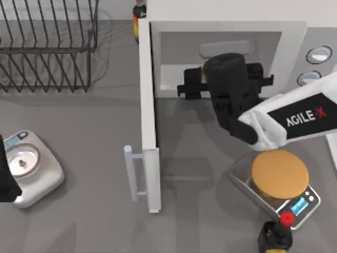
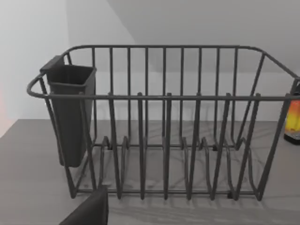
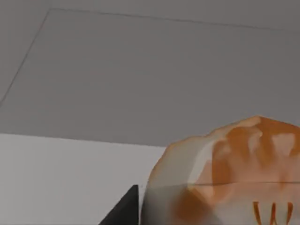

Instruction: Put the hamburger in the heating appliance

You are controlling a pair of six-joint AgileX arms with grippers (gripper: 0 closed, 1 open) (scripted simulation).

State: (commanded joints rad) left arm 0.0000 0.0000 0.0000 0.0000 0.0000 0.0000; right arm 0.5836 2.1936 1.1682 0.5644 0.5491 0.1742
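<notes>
Microwave: one heating appliance [image 1: 152,63], white, far centre-right of the table [image 1: 95,221]; door [image 1: 148,132] swung open toward the near side, bar handle [image 1: 132,174] on its left face; two round knobs [image 1: 318,54] at far right
Right arm: white AgileX arm [image 1: 300,118] reached from the right edge into the open cavity; right gripper [image 1: 208,84] sat inside the cavity
Hamburger: one hamburger [image 3: 225,173], tan-orange with pale patches, seen close up in the right wrist view against the grey cavity wall; the top view had it hidden under the wrist
Right claw state: cannot tell whether clenched on the burger or released
Left arm: left gripper [image 1: 8,179] parked at the left edge, beside the left scale
Scales: two; left scale [image 1: 31,168] bare, right scale [image 1: 295,203] near right, carrying one flat orange disc [image 1: 279,173]
Dish rack: one wire rack [image 2: 164,122] far left; the left wrist view added its dark cutlery cup [image 2: 70,112]
Bottles: one bottle [image 1: 138,18] far, behind the microwave corner; one red-capped bottle [image 1: 278,234] at the near edge
</notes>
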